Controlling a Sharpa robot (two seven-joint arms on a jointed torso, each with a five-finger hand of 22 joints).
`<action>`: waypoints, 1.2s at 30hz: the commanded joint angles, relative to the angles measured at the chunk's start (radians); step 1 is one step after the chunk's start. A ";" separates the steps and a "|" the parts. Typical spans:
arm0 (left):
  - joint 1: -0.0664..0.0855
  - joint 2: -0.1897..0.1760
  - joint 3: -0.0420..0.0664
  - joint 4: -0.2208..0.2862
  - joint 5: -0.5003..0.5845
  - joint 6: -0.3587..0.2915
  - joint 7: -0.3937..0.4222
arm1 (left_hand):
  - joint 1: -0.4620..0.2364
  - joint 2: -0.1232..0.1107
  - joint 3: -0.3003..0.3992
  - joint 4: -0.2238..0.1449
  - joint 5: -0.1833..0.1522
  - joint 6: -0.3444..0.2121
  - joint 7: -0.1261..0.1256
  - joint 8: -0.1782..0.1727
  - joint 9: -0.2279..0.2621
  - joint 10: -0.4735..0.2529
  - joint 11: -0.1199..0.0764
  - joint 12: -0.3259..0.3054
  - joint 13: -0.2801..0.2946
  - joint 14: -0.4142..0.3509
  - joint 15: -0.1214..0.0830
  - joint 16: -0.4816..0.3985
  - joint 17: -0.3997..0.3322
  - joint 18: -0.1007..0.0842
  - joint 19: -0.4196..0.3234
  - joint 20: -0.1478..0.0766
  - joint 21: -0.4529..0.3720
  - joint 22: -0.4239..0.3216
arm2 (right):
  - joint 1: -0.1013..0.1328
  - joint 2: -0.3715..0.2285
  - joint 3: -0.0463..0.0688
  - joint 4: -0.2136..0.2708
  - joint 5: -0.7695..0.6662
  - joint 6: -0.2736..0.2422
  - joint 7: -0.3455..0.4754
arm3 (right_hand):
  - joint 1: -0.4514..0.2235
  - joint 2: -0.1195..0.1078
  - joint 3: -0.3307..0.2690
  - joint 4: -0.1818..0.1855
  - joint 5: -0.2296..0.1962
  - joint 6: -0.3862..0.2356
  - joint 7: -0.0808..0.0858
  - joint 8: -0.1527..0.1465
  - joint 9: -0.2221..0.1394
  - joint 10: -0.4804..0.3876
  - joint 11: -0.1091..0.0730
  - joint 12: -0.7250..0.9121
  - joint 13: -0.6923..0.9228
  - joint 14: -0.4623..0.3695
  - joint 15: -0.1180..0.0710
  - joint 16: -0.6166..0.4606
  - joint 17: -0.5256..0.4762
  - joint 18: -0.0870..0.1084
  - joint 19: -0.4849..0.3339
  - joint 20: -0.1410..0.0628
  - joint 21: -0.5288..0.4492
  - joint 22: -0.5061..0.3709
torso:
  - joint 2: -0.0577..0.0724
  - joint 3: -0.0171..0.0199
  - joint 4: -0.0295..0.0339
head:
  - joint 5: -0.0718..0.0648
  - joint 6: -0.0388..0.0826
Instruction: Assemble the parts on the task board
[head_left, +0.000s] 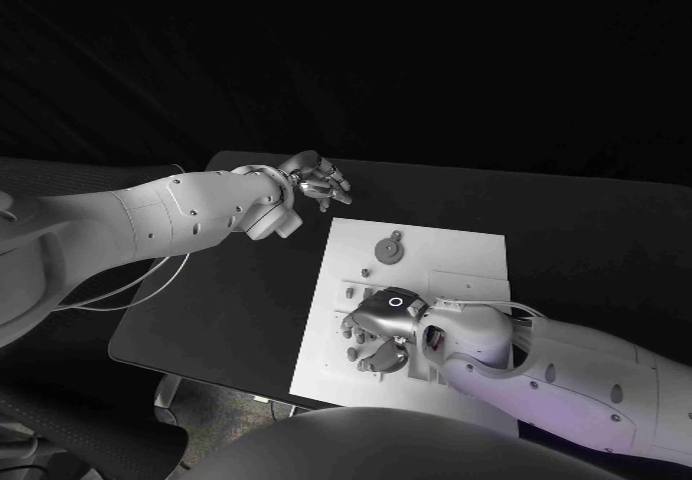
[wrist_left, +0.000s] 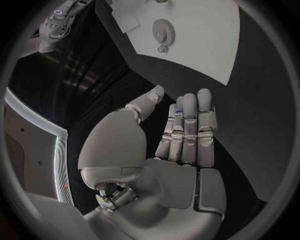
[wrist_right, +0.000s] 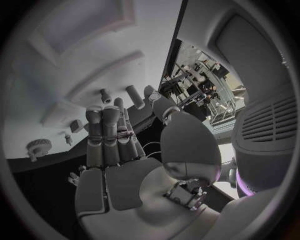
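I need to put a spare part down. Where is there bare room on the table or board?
Bare black table lies between the left arm and the task board's left edge. The board's far right corner, beyond the gear, is also bare. Its near half is crowded: the right hand hangs over the parts there.

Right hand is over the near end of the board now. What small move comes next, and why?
Probably lower the right hand onto the small parts beneath it and close on one: it hovers over the board holding nothing, while the left hand waits off the board.
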 joint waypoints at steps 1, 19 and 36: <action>0.001 0.000 0.001 0.003 -0.002 0.008 0.005 | 0.000 0.009 -0.002 0.004 -0.002 -0.001 0.009 0.005 -0.001 -0.009 0.001 0.001 -0.002 0.007 0.002 -0.006 0.002 0.053 -0.001 -0.007 -0.007 0.001 | 0.002 -0.014 0.008 0.014 0.021 -0.071 0.017 | 0.002 -0.009 -0.007 0.001 0.002 -0.002 0.004 0.001 -0.001 -0.023 0.014 0.000 -0.002 -0.001 0.003 0.005 0.002 0.100 -0.003 0.001 -0.004 -0.001 | 0.000 0.0002 -0.0007 | -0.002 0.001; 0.001 -0.016 0.000 0.011 -0.002 -0.007 0.013 | -0.001 0.006 -0.003 0.004 -0.002 0.000 0.008 0.006 -0.001 -0.008 0.001 0.002 -0.002 0.006 0.002 -0.008 0.003 0.053 -0.001 -0.007 -0.008 0.002 | 0.082 -0.195 0.127 0.064 0.316 -0.097 0.018 | 0.000 0.029 -0.023 0.003 0.002 0.018 0.010 0.017 -0.003 0.036 -0.006 0.030 0.009 0.022 -0.016 0.022 0.003 0.100 0.018 -0.007 0.010 0.005 | -0.001 -0.0004 -0.0034 | -0.072 0.068; 0.001 -0.017 0.000 0.024 -0.001 -0.004 0.006 | -0.010 0.003 -0.006 0.011 -0.002 0.002 0.008 0.007 -0.002 -0.007 0.001 0.003 -0.002 0.005 0.002 -0.011 0.006 0.052 -0.002 -0.006 -0.010 0.004 | 0.114 -0.403 0.101 0.110 0.528 0.214 -0.211 | -0.185 0.095 -0.030 0.155 0.142 0.178 -0.090 0.080 0.030 0.193 -0.119 0.444 0.451 0.072 -0.122 0.078 0.031 0.100 0.043 -0.038 0.042 0.036 | -0.008 0.0049 -0.0100 | -0.155 0.097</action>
